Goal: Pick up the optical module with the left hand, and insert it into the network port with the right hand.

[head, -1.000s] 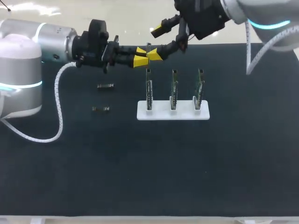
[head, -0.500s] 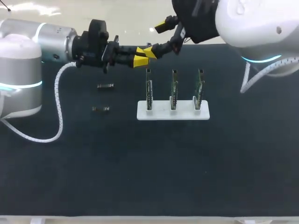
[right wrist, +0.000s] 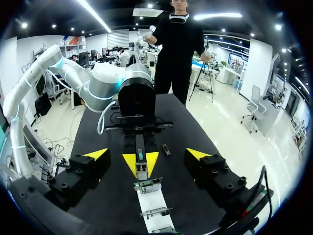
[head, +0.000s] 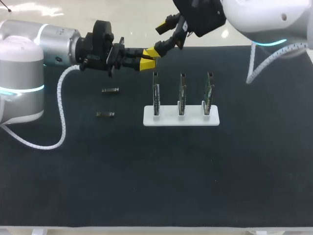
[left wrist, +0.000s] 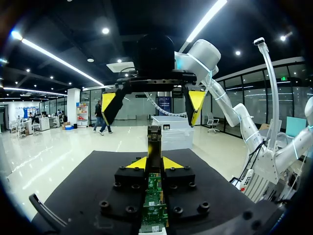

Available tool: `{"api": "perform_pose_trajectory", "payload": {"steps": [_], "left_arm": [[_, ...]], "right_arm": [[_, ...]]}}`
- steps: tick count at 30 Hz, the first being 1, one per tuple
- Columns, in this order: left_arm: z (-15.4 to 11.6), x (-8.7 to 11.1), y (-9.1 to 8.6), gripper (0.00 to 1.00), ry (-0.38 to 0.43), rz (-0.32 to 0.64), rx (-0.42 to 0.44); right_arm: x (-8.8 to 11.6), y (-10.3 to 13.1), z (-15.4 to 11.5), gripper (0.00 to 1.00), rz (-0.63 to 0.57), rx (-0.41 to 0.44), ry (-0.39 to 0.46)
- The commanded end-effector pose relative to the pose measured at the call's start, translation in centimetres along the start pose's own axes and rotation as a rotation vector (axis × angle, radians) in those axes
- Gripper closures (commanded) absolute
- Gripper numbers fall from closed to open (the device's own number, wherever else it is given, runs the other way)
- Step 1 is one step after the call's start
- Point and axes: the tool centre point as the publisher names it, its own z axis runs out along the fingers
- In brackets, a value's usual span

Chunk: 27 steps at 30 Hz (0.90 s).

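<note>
My left gripper (head: 145,58) hangs above the table's far edge, left of the board stand, shut on a slim metal optical module (left wrist: 154,139) that sticks straight out ahead of its yellow tips (left wrist: 154,163). My right gripper (head: 156,41) faces it from the opposite side, open wide. Its two fingers (left wrist: 110,102) stand to either side of the module's free end without touching it. In the right wrist view the module (right wrist: 140,160) lies ahead, midway between the right gripper's own tips (right wrist: 146,155). Three green boards with network ports (head: 181,92) stand upright in a white stand (head: 181,119).
Two more optical modules lie flat on the black mat, one (head: 110,90) under my left gripper's wrist and one (head: 105,114) nearer the front. The left arm's white cable (head: 61,112) loops over the mat at the left.
My right gripper has swung left and farther back, closing in on the module's free end, still open. The left gripper and its module have not moved.
</note>
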Motion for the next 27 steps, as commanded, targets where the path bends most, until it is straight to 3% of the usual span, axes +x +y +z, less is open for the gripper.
{"api": "perform_pose_trajectory", "payload": {"steps": [1,16,19,22,25,27], "left_arm": [[0.0,0.0,0.1,1.00,0.000,0.000,0.002],[0.0,0.0,0.1,1.00,0.000,0.000,0.002],[0.0,0.0,0.1,1.00,0.000,0.000,0.002],[0.0,0.0,0.1,1.00,0.000,0.000,0.002],[0.0,0.0,0.1,1.00,0.000,0.000,0.002],[0.0,0.0,0.1,1.00,0.000,0.000,0.002]], "right_arm": [[-1.0,-0.5,0.4,0.00,0.011,-0.015,0.049],[0.2,1.4,0.6,0.00,0.013,0.011,0.057],[0.5,1.5,0.6,0.11,0.010,0.009,0.052],[0.6,1.5,0.6,0.16,0.007,0.008,0.052],[0.7,1.5,0.5,0.34,0.005,0.005,0.053],[0.7,1.5,0.5,0.37,0.005,0.006,0.053]]}}
